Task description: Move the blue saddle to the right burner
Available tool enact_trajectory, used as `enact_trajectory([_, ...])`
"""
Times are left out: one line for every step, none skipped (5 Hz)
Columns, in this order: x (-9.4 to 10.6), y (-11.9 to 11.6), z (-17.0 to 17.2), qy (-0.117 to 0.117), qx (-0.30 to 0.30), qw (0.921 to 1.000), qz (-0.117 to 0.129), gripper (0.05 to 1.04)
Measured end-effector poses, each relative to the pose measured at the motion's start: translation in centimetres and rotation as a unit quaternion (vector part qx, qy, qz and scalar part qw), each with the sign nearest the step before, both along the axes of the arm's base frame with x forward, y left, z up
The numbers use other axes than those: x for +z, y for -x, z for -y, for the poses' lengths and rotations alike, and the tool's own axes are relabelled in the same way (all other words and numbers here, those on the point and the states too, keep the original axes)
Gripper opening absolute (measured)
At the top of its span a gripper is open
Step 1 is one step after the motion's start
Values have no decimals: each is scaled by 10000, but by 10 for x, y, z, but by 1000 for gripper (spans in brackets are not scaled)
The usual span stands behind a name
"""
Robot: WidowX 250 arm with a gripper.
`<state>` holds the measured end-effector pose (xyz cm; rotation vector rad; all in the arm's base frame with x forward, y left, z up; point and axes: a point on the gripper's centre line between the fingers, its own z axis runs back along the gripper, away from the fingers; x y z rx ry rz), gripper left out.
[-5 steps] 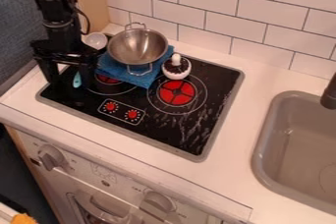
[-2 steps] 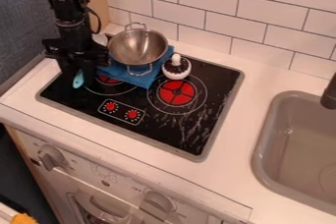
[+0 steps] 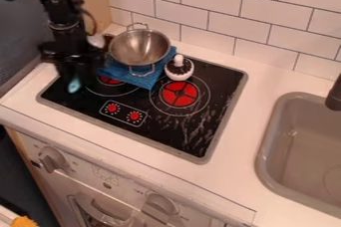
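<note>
Gripper (image 3: 75, 77) and light-blue utensil (image 3: 73, 86) have both shifted a bit toward the cooktop's left corner since the last frame. Utensil tip also sits slightly nearer the front edge. They moved together, so I read it as held. Pincer is narrow around the utensil; it stood wide a second ago, one finger either side. Both are blurred now, exact contact point can't be made out.

Task item: over the left end of the cooktop (image 3: 156, 135), left of the left burner (image 3: 110, 80). Can't tell if the tip touches the glass. Not at the right burner (image 3: 180, 94).

Arm (image 3: 65, 17) leans back left too, so more of the pale round scoop (image 3: 96, 41) shows beside the bowl than in the last frame.

Rest unchanged. Metal bowl (image 3: 140, 47) upright on the blue cloth (image 3: 145, 80), near the cooktop's back edge, cloth lapping the left burner. White pot with dark top and white knob (image 3: 178, 73) just right of the cloth, behind the right burner's centre. Two red knobs (image 3: 134, 116) near the front edge. Sink (image 3: 299, 151) set in the worktop (image 3: 246, 146), right of the cooktop.
</note>
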<state>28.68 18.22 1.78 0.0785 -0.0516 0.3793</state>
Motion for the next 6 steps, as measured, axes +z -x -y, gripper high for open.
enact_trajectory([40, 2, -12, -243, 304, 9982, 461, 336])
enact_trajectory([57, -5, 8, -119, -7, 9977, 672, 336])
enact_trajectory([58, -19, 61, 178, -878, 9936, 686, 336])
enact_trajectory([63, -18, 112, 196, -1676, 9834, 672, 336])
enact_trajectory([67, -13, 163, 91, -2280, 9713, 666, 336])
enact_trajectory([65, -12, 198, 114, -2319, 9707, 624, 336])
